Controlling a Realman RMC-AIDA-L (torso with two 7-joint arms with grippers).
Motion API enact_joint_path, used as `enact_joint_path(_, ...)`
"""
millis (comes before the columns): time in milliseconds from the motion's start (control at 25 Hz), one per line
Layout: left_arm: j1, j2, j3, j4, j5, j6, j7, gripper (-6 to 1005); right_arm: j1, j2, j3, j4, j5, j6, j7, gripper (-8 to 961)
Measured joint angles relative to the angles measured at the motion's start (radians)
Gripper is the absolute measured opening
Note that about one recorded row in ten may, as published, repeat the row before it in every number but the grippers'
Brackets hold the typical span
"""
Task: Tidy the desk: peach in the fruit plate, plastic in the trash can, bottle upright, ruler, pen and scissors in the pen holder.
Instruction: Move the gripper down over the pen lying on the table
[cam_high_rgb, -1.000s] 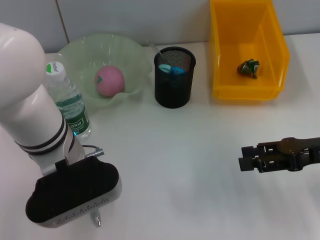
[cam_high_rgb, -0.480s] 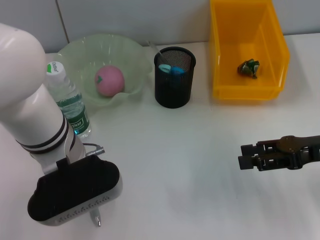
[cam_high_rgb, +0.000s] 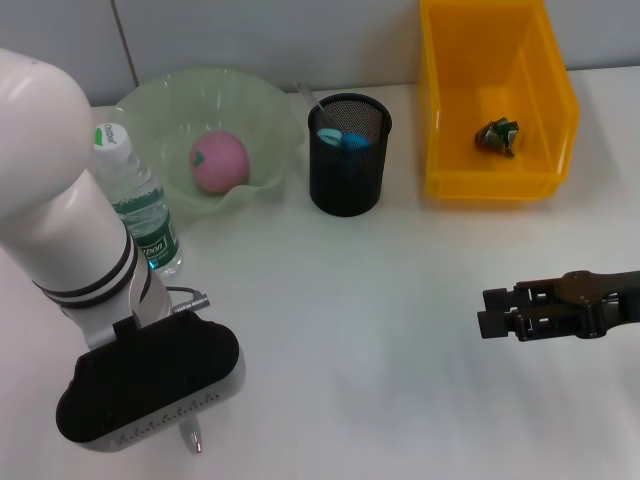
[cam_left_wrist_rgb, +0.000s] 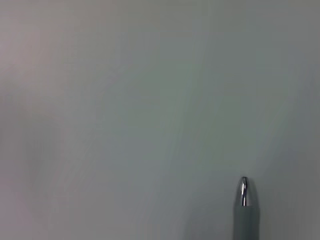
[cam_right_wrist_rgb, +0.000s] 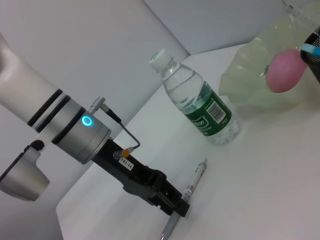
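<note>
The pen step is in hand: the left claw (cam_right_wrist_rgb: 172, 210) is closing around the pen (cam_right_wrist_rgb: 192, 187) low over the desk (cam_high_rgb: 370, 300). Next, lift and carry it to the pen holder (cam_high_rgb: 349, 155), tip down. The pen is slim and grey with a chrome tip. The right claw (cam_high_rgb: 487, 312) idles; its opening cannot be determined.

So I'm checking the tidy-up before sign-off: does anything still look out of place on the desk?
Yes. A pen still lies flat on the desk near the upright water bottle instead of standing in the pen holder. The left gripper is right beside it.
</note>
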Motion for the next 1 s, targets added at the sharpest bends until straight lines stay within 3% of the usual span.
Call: enact_joint_path(1000, 0.0, 0.0, 0.021, -0.002, 0.014, -0.003, -0.002, 366, 0.007, -0.003, -0.006, 0.002, 0.0, -0.002, 0.003, 680)
